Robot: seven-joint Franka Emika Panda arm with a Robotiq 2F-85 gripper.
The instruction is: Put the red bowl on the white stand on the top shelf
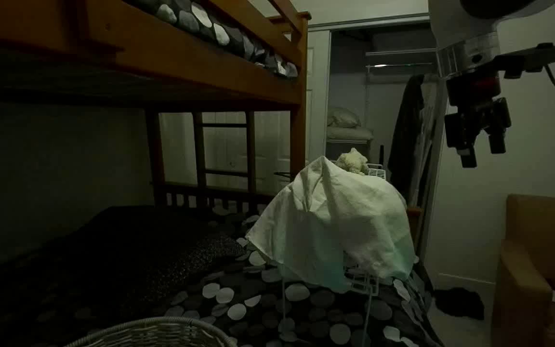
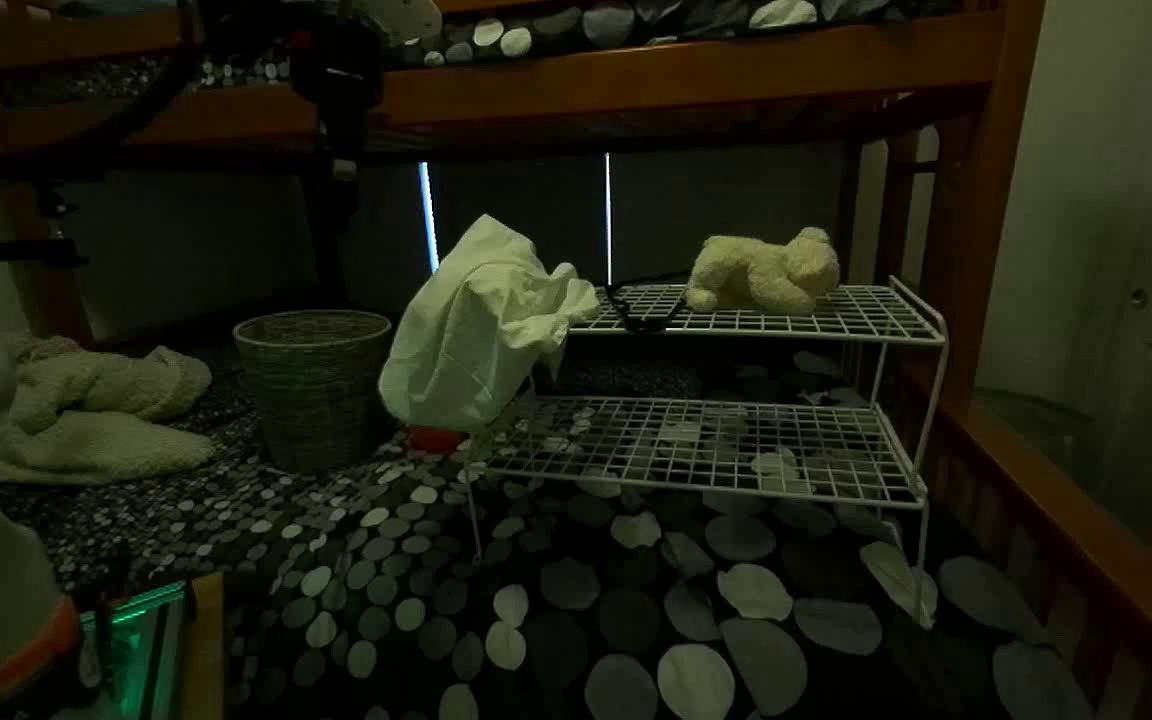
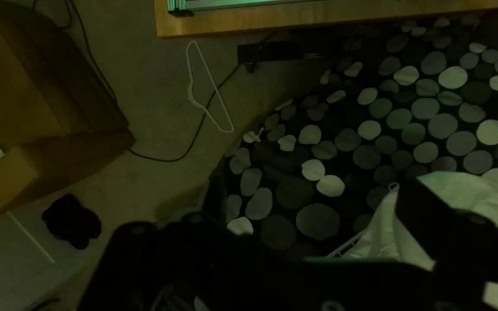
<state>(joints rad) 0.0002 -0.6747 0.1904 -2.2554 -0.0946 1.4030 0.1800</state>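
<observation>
I'm watching the hand [image 1: 482, 151] hovering spread and empty, likely for grasping the red bowl [image 2: 434, 441] peeking from behind cloth [image 2: 466, 330] the white stand [image 2: 716, 487] is supporting.

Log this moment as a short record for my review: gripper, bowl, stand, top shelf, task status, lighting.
Gripper: open, raised, nothing seen in its grasp
Red bowl: apparently on the bedding, partly visible below the white cloth in an exterior view
White stand: upright on the bedding, two wire shelves
Top shelf: stuffed toy, unclear dark item; cloth draped over one end
Task status: bowl not yet on the stand
Lighting: dim
</observation>
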